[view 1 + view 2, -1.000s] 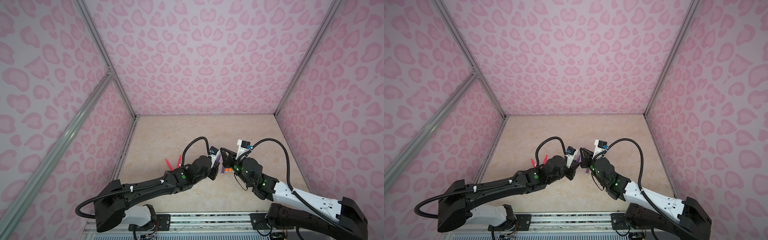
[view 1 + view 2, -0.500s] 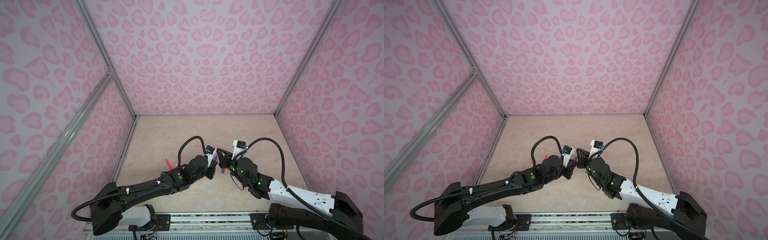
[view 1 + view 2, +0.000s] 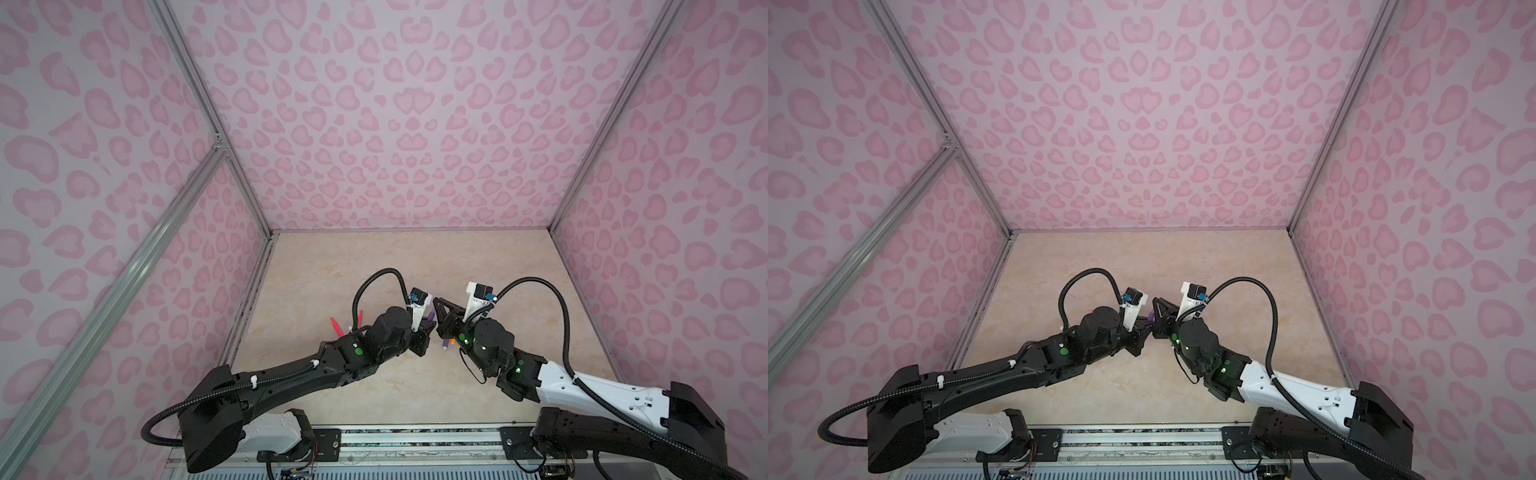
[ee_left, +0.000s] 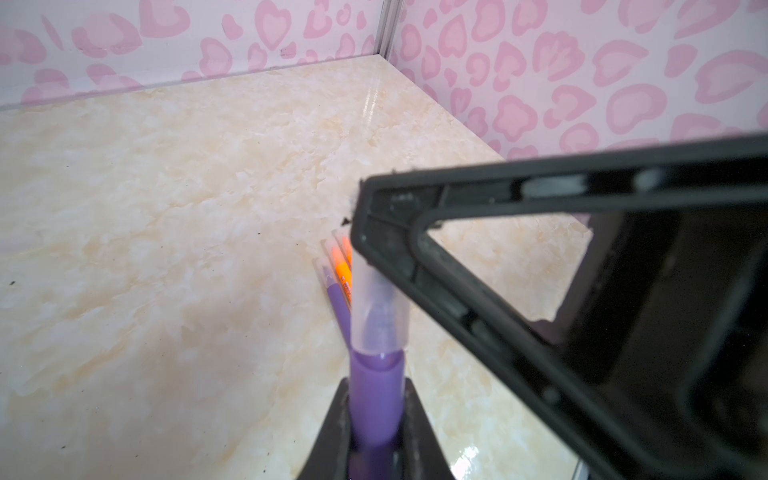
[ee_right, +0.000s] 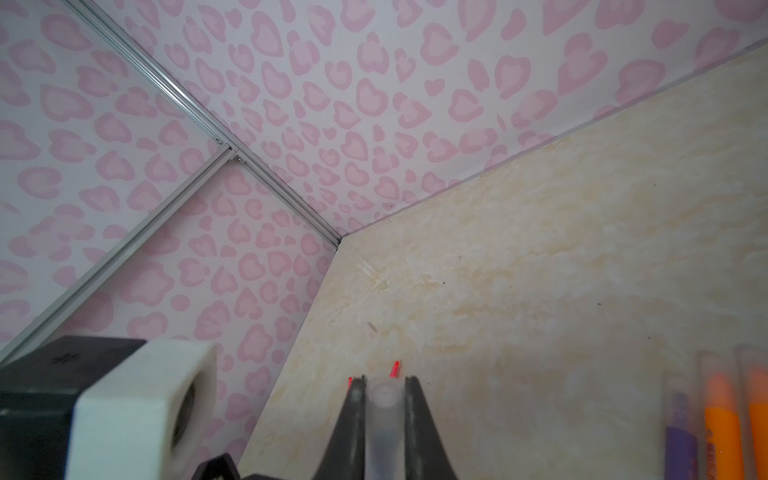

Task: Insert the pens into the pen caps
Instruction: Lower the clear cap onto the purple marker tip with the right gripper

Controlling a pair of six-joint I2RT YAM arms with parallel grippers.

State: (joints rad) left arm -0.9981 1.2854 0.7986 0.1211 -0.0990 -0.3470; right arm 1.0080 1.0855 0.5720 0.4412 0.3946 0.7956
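Our left end effector [image 4: 376, 384] grips a thin purple pen [image 4: 376, 401], right end effector [image 5: 384, 382] its clear tube cap [image 4: 378, 307]; we should next press straight home.

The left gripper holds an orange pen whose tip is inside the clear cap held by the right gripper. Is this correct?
Not orange: the pen in the left gripper is purple, as the left wrist view shows. Its tip is inside the clear cap held by the right gripper.
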